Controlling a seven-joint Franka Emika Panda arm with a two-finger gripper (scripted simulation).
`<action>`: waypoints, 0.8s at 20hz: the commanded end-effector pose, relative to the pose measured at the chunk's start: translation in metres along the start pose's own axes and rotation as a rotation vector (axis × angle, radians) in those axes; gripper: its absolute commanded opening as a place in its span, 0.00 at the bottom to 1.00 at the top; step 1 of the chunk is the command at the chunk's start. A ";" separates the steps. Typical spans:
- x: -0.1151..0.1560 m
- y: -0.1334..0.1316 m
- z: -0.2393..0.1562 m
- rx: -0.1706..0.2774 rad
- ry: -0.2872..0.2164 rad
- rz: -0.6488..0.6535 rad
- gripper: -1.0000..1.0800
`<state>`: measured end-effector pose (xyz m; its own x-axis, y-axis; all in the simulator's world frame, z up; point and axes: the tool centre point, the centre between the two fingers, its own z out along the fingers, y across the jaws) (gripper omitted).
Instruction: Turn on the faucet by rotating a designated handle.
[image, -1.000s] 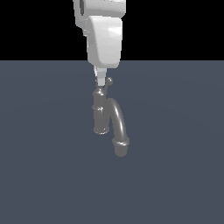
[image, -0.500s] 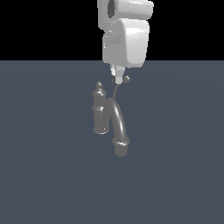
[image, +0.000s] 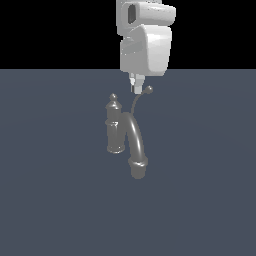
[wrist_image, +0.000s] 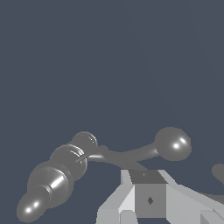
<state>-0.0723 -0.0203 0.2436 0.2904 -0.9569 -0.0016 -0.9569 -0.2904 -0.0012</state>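
Note:
The dull grey faucet (image: 115, 127) stands on the dark floor, its upright post capped by a finial knob and its thick arched spout (image: 136, 145) curving toward the camera. The thin curved handle (image: 137, 102) rises from behind the spout to a small ball tip (image: 148, 90). My gripper (image: 136, 88) hangs straight down with its fingers shut together, empty, just on the exterior view's left of the ball tip and close against the lever. In the wrist view the handle (wrist_image: 131, 155) and its ball tip (wrist_image: 173, 143) lie right beyond my gripper (wrist_image: 146, 179), with the faucet post (wrist_image: 57, 175) alongside.
A flat dark blue-grey floor (image: 50, 200) surrounds the faucet. No other objects show in either view.
My gripper has travelled toward the exterior view's right, from over the post to beside the ball tip. The handle has swung to the right with it. Little has moved in the last half second.

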 end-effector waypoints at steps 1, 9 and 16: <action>0.015 -0.004 0.000 0.002 0.001 0.017 0.00; 0.035 -0.019 0.001 0.001 0.002 0.023 0.00; 0.053 -0.032 0.001 0.000 0.002 0.029 0.00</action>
<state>-0.0297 -0.0404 0.2437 0.2933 -0.9560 -0.0033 -0.9560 -0.2933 -0.0026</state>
